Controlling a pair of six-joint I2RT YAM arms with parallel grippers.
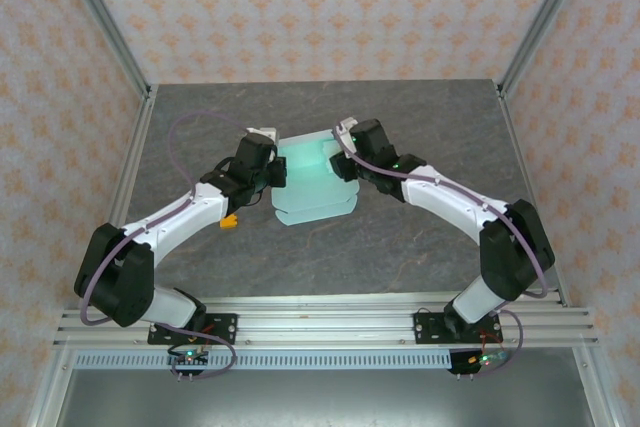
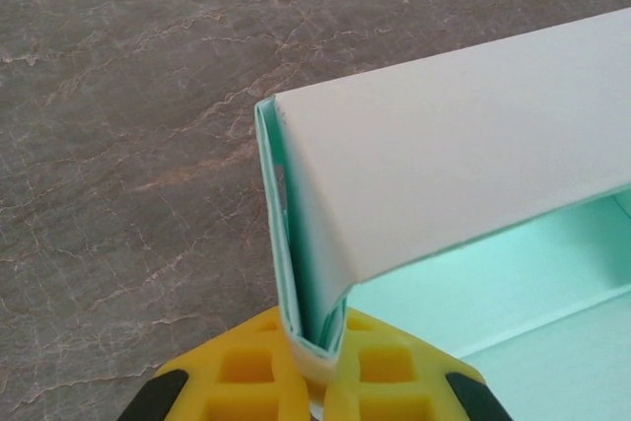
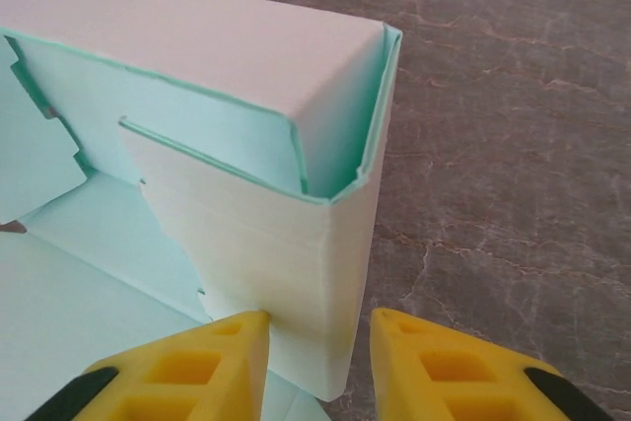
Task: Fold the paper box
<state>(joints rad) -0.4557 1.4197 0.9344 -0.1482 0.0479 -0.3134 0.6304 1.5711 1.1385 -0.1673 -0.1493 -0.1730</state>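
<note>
The paper box point(image 1: 312, 182), pale mint-blue card partly folded up, sits mid-table between both arms. My left gripper point(image 1: 280, 169) is at its left side. In the left wrist view the gripper point(image 2: 320, 352) is shut on a doubled wall edge of the paper box point(image 2: 463, 145), pinched between yellow pads. My right gripper point(image 1: 338, 162) is at the box's right side. In the right wrist view a standing corner of the box point(image 3: 256, 234) lies between the jaws of the gripper point(image 3: 320, 342). The left fingertip point(image 3: 212, 362) touches the card. The right fingertip point(image 3: 444, 367) stands a little apart from it.
A tiny orange piece point(image 1: 230, 221) lies on the grey stone-patterned table point(image 1: 420, 237) just under the left forearm. Aluminium frame rails point(image 1: 135, 162) border the table on both sides, and patterned walls stand behind.
</note>
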